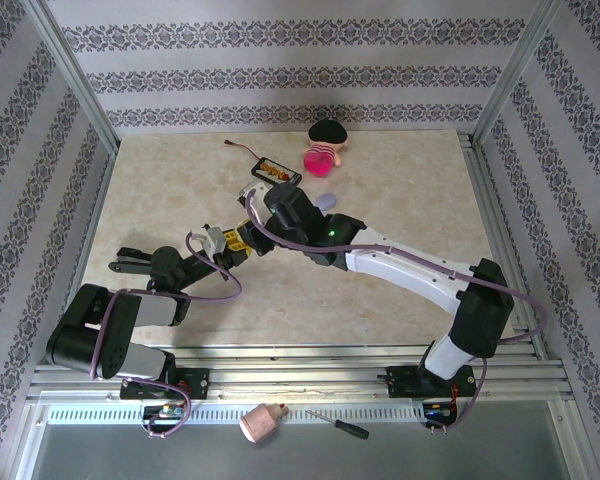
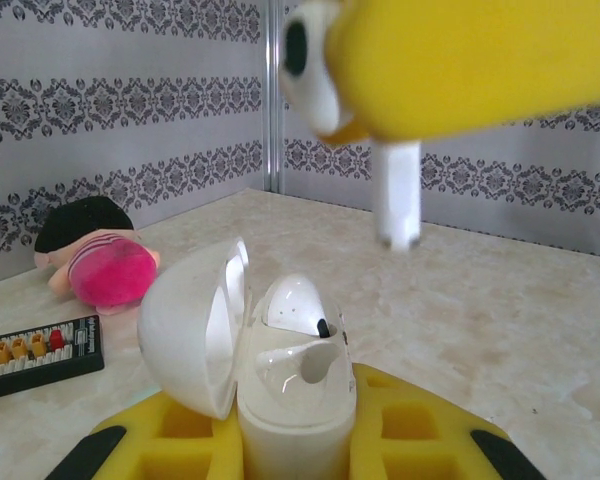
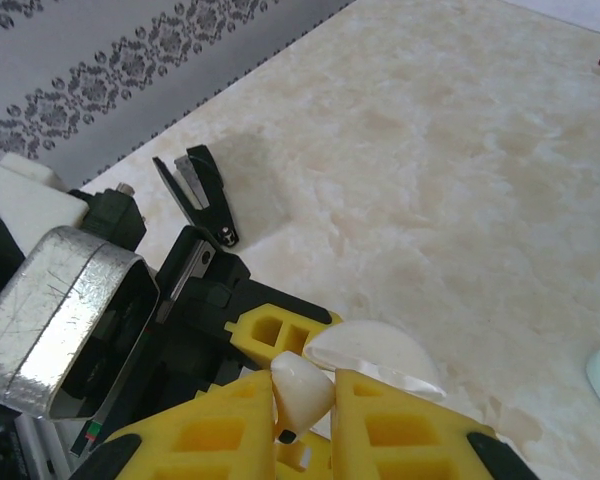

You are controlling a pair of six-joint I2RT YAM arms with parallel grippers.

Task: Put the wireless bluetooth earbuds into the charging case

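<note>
My left gripper [image 2: 295,430] is shut on the white charging case [image 2: 300,400], held upright with its lid [image 2: 185,330] swung open to the left. One white earbud [image 2: 295,303] sits in the case's far slot; the near slot is hollow. Just above the case, my right gripper [image 3: 302,400] is shut on a second white earbud [image 3: 302,388], whose stem [image 2: 397,195] hangs down above and right of the case, apart from it. In the top view both grippers meet mid-table, the left [image 1: 235,243] under the right [image 1: 254,218].
A pink plush doll with black hair [image 1: 327,140] and a black tray of small parts [image 1: 278,172] lie at the back. A lavender case [image 1: 326,201] rests beside the right arm. A screwdriver [image 1: 340,425] and a pink cylinder [image 1: 263,422] lie on the front rail.
</note>
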